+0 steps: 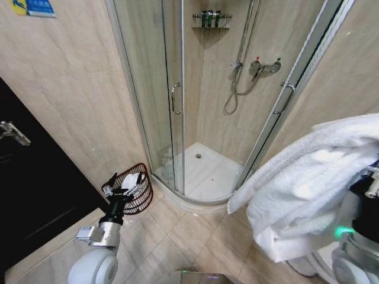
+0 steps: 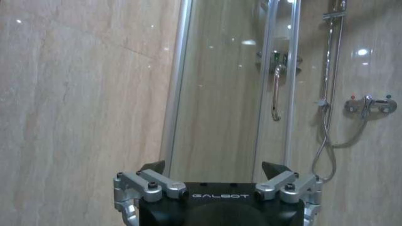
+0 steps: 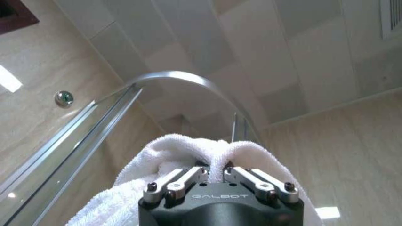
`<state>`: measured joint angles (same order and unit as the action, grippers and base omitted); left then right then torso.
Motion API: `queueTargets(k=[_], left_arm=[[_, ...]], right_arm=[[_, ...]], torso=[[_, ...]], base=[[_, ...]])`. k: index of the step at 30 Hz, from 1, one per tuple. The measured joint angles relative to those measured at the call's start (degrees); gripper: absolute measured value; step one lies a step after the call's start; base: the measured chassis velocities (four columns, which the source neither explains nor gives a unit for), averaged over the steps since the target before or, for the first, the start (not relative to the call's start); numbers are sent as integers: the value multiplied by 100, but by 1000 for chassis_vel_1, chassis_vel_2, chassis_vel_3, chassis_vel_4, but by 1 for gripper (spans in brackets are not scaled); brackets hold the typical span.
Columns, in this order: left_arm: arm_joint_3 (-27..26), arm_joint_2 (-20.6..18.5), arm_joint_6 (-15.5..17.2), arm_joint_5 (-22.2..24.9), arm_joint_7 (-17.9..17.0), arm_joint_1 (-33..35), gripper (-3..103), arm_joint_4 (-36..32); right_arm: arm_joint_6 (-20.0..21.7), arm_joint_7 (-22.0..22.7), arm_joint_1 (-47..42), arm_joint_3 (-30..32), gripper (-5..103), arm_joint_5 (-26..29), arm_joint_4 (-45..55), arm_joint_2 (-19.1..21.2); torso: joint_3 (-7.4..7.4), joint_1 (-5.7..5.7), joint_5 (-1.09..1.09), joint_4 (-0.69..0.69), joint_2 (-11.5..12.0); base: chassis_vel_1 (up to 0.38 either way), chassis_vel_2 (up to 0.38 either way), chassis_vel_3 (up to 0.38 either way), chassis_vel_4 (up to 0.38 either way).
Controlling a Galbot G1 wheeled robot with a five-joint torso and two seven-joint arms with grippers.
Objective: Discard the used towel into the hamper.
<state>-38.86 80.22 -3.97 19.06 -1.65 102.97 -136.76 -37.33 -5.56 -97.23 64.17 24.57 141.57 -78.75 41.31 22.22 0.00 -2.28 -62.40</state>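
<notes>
Head view: hamper (image 1: 135,190) just beyond open left gripper (image 1: 126,188).

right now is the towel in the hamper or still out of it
Out. The white towel hangs bunched from the right claw, shut on it, across the floor from the hamper beside the shower.

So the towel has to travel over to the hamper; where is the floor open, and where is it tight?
Open: the tan floor tiles between the hamper, the shower tray curb and the hanging towel. Tight: the hamper sits wedged between wall and shower glass, with the left gripper, jaws open, right in front of it. The right gripper pinches the towel.
</notes>
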Motion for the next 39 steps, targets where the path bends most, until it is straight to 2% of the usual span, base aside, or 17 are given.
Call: queueTargets(k=[39], left_arm=[[0, 0, 0, 0, 0, 0, 100, 0]], right_arm=[[-23, -68, -36, -46, 8, 166, 168, -59]], torso=[[594, 485, 0, 0, -1081]], base=[[0, 0, 0, 0]])
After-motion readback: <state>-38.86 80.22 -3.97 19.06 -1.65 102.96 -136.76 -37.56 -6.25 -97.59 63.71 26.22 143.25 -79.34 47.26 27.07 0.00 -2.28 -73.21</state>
